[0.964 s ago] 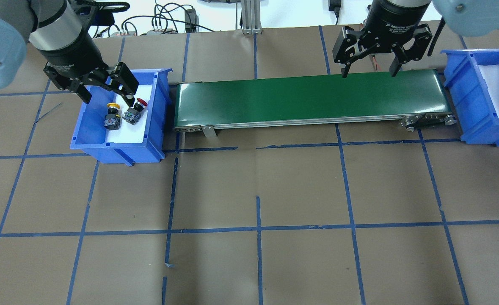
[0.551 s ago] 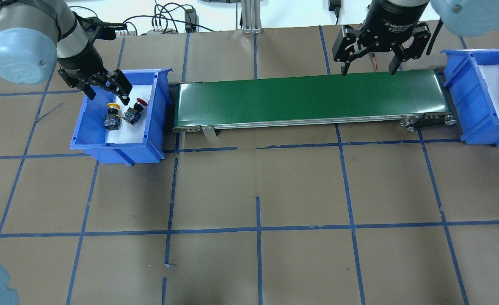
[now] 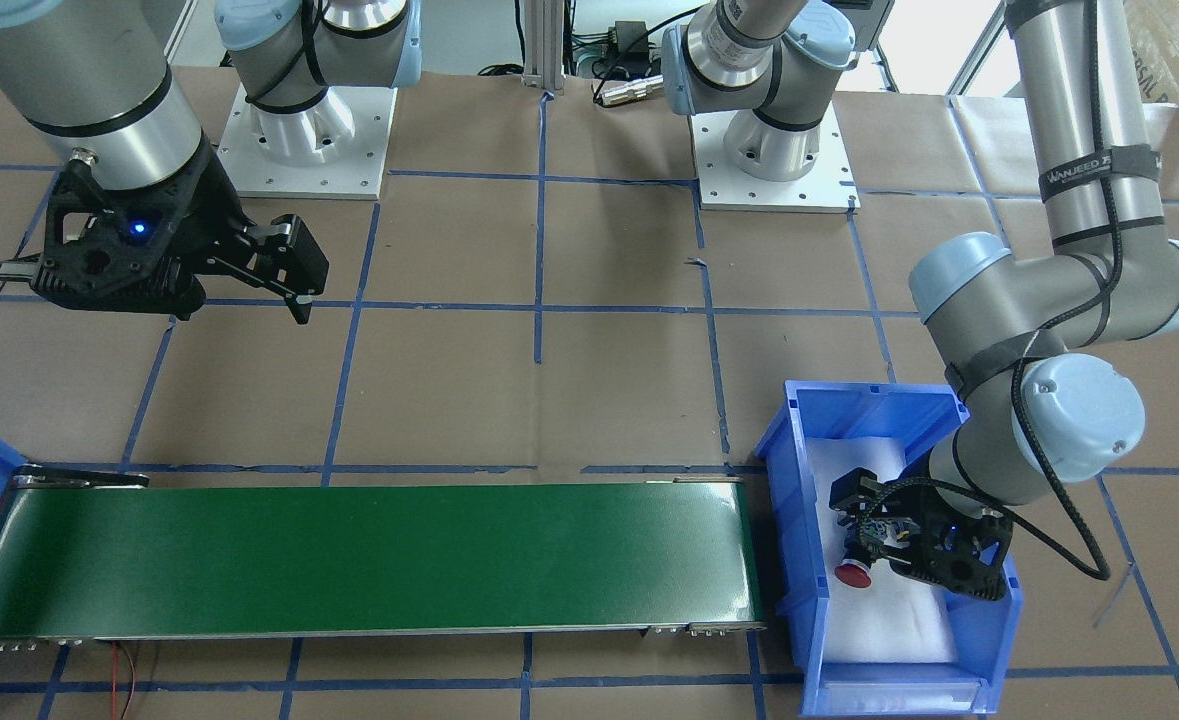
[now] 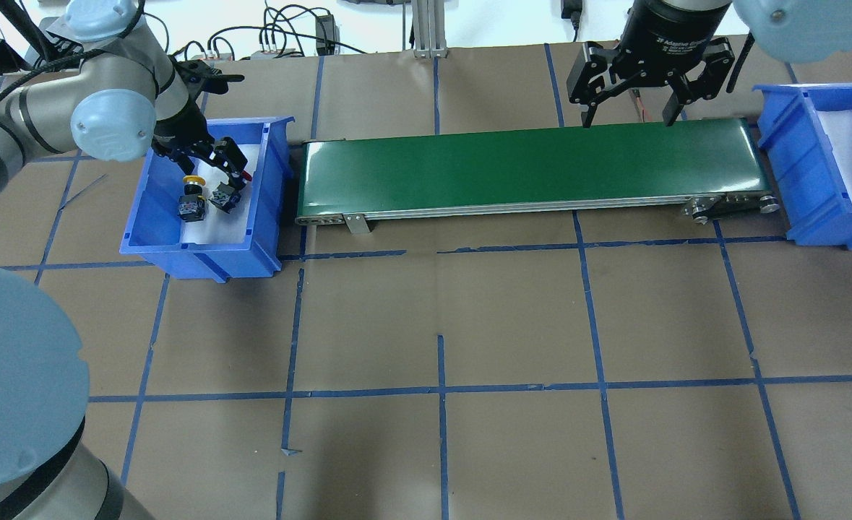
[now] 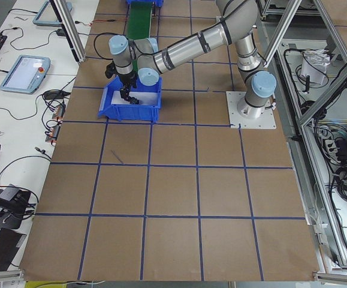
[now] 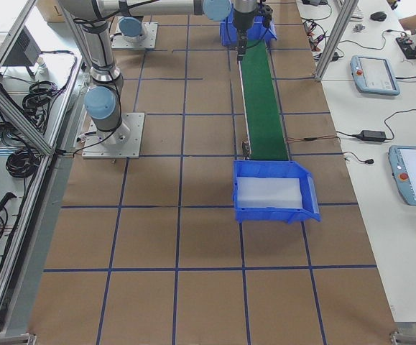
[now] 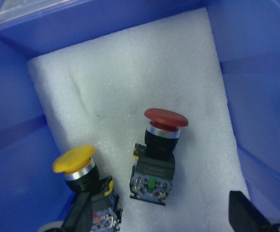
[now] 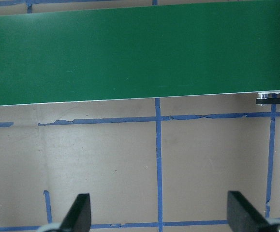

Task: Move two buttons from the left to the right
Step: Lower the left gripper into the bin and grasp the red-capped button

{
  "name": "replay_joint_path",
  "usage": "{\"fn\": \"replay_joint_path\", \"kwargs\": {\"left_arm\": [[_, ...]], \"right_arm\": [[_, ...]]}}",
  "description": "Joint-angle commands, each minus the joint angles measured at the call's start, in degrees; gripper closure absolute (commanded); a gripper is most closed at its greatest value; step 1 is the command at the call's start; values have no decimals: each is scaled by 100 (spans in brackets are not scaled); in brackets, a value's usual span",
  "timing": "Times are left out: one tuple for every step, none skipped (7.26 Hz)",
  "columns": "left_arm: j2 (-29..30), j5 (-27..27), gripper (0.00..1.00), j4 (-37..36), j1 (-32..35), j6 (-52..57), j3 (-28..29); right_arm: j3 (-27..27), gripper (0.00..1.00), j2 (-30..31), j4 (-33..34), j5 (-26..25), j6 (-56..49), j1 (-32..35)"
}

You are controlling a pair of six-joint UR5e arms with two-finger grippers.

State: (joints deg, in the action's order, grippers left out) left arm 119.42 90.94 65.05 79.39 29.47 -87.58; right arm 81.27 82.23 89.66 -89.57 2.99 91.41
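Observation:
Two buttons lie on white foam in the left blue bin [image 4: 152, 217]: the red button [image 7: 162, 141] and the yellow button [image 7: 79, 166], side by side, caps pointing to the bin's far wall. My left gripper [image 4: 212, 160] hangs open above the buttons, near the bin's rim, its fingers [image 7: 78, 212] spread wider than the red button [image 4: 226, 196], one finger close to the yellow button [image 4: 191, 201]. Neither button is gripped. In the front-facing view the red cap [image 3: 853, 574] shows below the gripper; the yellow button is hidden there. My right gripper [image 4: 629, 115] is open and holds nothing above the conveyor's far edge.
A green conveyor belt [image 4: 527, 170] runs between the left bin and a second blue bin [image 4: 794, 155] at the right, lined with white foam. Brown paper with blue tape lines [image 8: 158, 164] covers the table. Cables lie along the far edge.
My left arm has swung and lowered the open gripper to near the bin's rim, closer over the buttons. The buttons have not moved. The right gripper has barely shifted.

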Motion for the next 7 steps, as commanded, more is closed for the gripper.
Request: {"fn": "replay_joint_path", "kwargs": {"left_arm": [[222,-15,0,-80,-11,252,-23],[240,-24,0,-80,-11,252,-84],[257,-24,2,-80,-11,252,-110],[310,-24,2,-89,-11,252,-76],[371,-24,7,-80,-11,261,-6],[372,-15,26,-89,-2,313,4],[372,-6,46,-89,-2,410,4]], "right_arm": [[3,0,13,-10,1,0,0],[3,0,-5,-19,-8,0,0],[3,0,30,-19,-8,0,0],[20,0,-4,-10,-8,0,0],[21,0,21,-10,10,-9,0],[21,0,4,-10,1,-9,0],[21,0,4,-10,10,-9,0]]}}
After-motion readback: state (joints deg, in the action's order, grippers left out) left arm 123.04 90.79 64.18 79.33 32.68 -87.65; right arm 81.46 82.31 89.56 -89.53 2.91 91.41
